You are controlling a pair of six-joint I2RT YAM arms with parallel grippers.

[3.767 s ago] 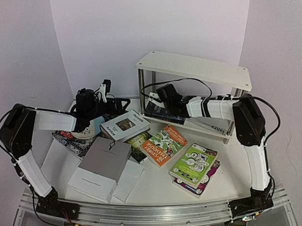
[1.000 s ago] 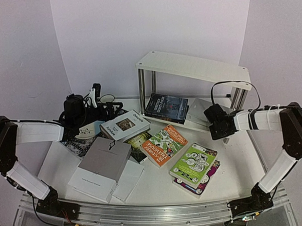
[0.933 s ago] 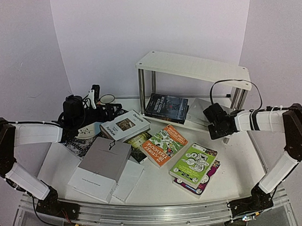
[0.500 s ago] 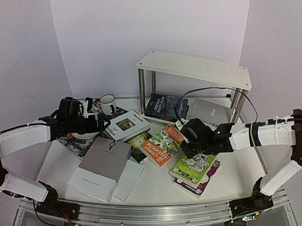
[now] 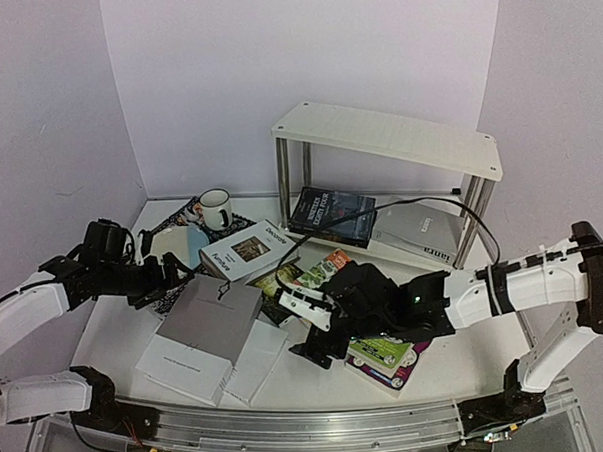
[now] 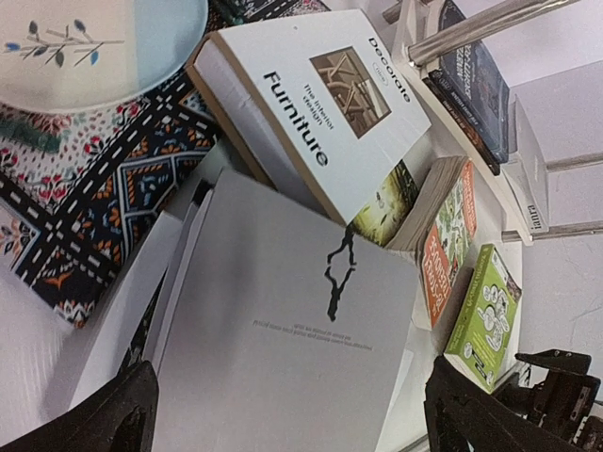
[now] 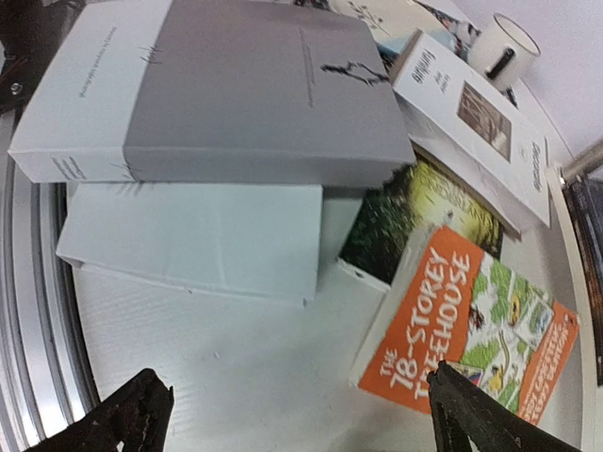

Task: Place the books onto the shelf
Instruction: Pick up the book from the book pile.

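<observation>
Already flat on the shelf (image 5: 388,137), lower board: dark book (image 5: 331,215) and grey book (image 5: 420,233), side by side. Loose on the table (image 5: 106,330) in front: orange book (image 7: 471,320), white Furniture book (image 5: 248,250), big grey volume (image 5: 210,315). Just by the orange book, right gripper (image 5: 308,331), jaws spread, empty. Beside the big grey volume, left gripper (image 5: 169,277), likewise spread.

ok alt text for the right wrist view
The right pincer hangs open above a white table, near a grey book stacked on a pale book. An orange book lies at right, a white mug in the top corner.
</observation>
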